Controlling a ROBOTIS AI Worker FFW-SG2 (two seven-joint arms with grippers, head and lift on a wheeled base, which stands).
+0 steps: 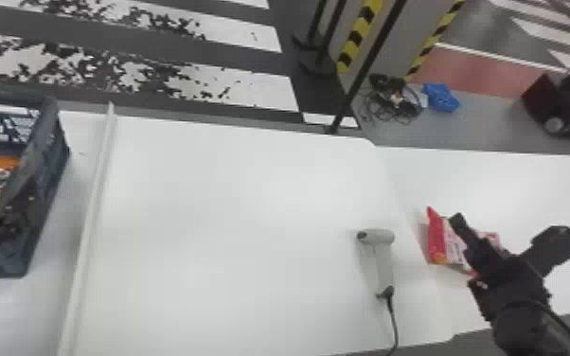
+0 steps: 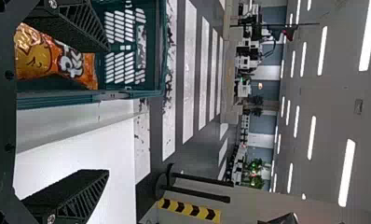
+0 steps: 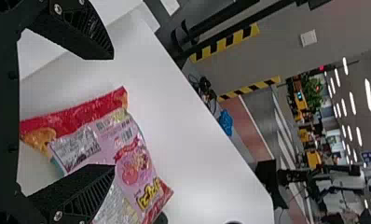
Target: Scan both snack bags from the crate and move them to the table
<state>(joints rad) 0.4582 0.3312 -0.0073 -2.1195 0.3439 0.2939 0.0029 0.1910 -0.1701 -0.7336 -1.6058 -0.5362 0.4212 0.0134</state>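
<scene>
Near side, 4 o'clock: right pincer [image 3: 111, 112] spread over a red-and-pink snack bag [image 1: 449, 246]; one finger overlaps the bag in the wrist view, no pinch seen, contact unclear. Bag lies label up on the right-hand part of the table [image 1: 232, 189].

Scanner [image 1: 378, 236] lies on the table just beside that bag, on its 9 o'clock side, cord running toward 6.

Out at 9 o'clock: crate [image 1: 52, 156], an orange snack bag [image 2: 51, 58] inside. Left pincer [image 2: 105, 111] at the crate, spread, one finger over the orange bag, the other outside the crate wall; nothing gripped.

Beyond, past the table's far edge toward 1 o'clock: a striped strip [image 1: 362, 38], loose cables [image 1: 395, 102], a blue item [image 1: 441, 98] on the floor.

Reading: first bag looks delivered; whether scanned, cannot tell. Step in hand seems the changeover to the second. Next calls for the right pincer to lift clear without dragging the bag and take up the scanner, while the left centres over the orange bag, clears the wall and closes. Crate rim could catch a finger.
</scene>
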